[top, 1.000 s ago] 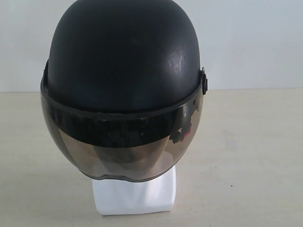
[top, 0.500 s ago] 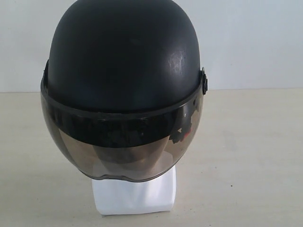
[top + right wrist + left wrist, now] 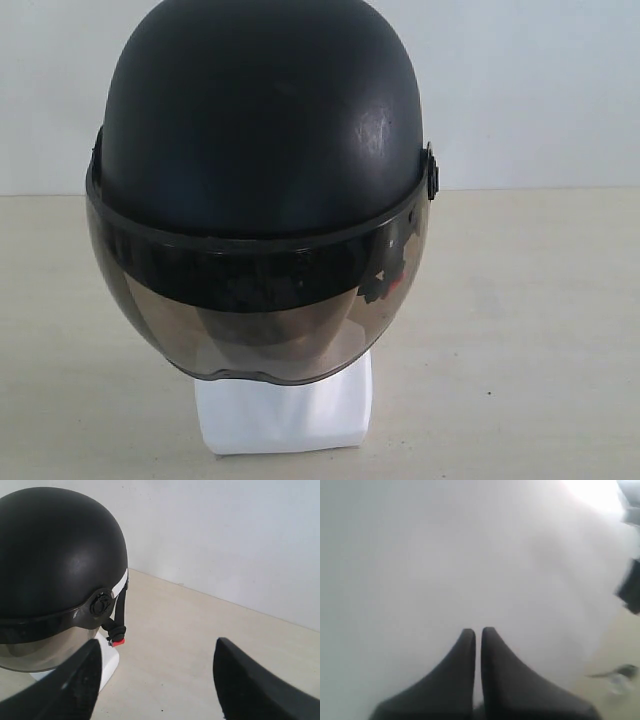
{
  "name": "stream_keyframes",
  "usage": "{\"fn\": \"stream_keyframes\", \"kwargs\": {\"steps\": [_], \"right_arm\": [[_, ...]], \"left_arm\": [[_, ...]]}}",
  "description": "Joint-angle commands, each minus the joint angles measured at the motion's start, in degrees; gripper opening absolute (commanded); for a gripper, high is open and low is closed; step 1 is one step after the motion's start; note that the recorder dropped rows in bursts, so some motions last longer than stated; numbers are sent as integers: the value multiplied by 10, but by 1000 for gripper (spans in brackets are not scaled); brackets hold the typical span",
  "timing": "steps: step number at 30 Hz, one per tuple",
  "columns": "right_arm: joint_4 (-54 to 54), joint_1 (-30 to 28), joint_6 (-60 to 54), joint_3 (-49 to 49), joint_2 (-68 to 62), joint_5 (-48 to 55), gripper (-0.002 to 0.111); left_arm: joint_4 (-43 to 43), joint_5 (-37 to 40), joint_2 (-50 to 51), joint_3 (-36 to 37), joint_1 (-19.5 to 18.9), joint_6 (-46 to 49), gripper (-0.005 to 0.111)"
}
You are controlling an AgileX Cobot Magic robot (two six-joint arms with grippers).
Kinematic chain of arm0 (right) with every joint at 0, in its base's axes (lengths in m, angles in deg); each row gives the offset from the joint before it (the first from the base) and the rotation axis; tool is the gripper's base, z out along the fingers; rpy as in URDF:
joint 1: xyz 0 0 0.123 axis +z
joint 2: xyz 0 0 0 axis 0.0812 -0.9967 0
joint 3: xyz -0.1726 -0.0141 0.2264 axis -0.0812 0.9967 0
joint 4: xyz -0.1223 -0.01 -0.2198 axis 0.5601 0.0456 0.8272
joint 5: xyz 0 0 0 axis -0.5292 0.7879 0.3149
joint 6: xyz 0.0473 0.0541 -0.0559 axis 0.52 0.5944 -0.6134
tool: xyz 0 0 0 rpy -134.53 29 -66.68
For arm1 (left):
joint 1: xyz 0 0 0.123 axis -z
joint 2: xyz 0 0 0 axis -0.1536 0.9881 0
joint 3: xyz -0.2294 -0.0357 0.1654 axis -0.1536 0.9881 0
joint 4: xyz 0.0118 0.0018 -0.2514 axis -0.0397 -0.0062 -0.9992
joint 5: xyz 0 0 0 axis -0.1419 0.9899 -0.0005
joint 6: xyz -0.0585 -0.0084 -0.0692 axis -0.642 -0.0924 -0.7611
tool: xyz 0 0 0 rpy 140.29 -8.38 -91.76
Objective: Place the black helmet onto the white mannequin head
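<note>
The black helmet sits on the white mannequin head, whose squarish base shows below the smoky visor; the face is hidden behind it. In the right wrist view the black helmet stands to one side, with its chin strap and red buckle hanging by the white base. My right gripper is open with nothing between its fingers. My left gripper is shut on nothing, facing a blurred white surface. Neither gripper shows in the exterior view.
The beige tabletop runs to a white back wall. In the left wrist view a dark blurred shape sits at the frame's edge, with a small greyish object on the beige surface.
</note>
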Motion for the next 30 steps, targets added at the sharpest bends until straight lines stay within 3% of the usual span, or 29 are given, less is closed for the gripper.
{"fn": "stream_keyframes", "kwargs": {"steps": [1,7,9,14,19,23,26,30], "right_arm": [[4,-3,0,2,1,1,62],[4,-3,0,2,1,1,62],[4,-3,0,2,1,1,62],[4,-3,0,2,1,1,62],[4,-3,0,2,1,1,62],[4,-3,0,2,1,1,62],[4,-3,0,2,1,1,62],[4,-3,0,2,1,1,62]], "left_arm": [[-5,225,-58,0,5,15,4],[-15,460,-94,1,5,-18,4],[-36,496,-95,2,5,-40,4],[-75,501,-95,10,5,-40,4],[-187,572,-84,79,5,-40,4],[-353,655,-85,136,5,-42,4],[-426,623,-99,169,5,8,4],[-532,518,-118,227,5,260,4]]}}
